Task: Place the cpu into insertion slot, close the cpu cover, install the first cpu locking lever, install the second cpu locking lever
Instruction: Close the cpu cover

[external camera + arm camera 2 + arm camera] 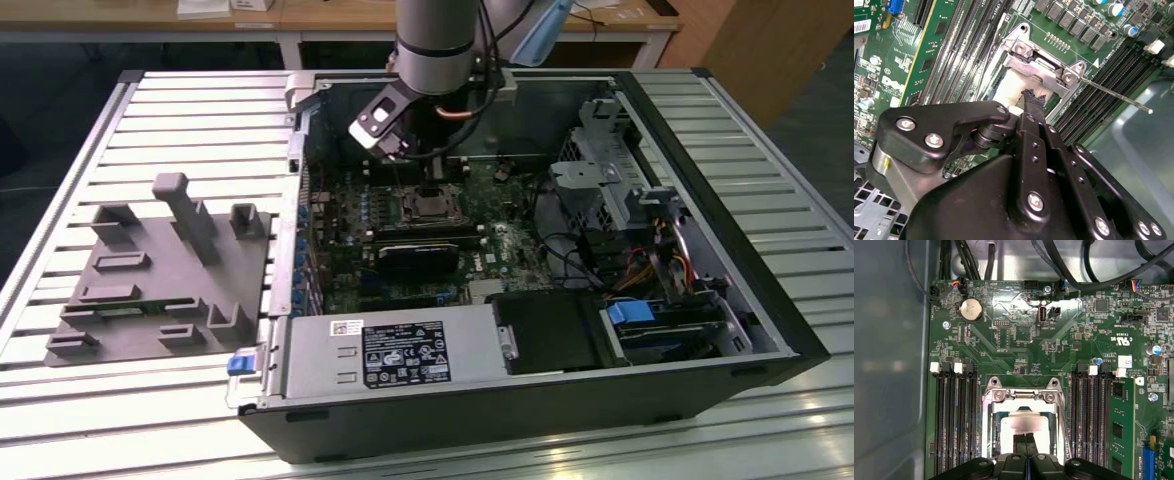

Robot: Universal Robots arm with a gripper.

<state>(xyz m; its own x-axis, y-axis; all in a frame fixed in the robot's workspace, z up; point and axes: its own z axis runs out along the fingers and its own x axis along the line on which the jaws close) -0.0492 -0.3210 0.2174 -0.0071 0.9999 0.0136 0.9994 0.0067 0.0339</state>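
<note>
The claw (1024, 437) is seen closed, apparently empty, its tip set on the cpu (1010, 422) inside the insertion slot (408, 203).

Grey cylindrical arm (434, 45), black gripper (1030, 100), silver screw heads (1035, 201)

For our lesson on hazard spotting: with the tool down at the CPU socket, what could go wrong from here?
1. The tool appears to touch the cpu in the insertion slot; a sideways push might shift the chip.
2. The thin locking lever juts out over the memory slots close by; the tool might snag it.
</note>
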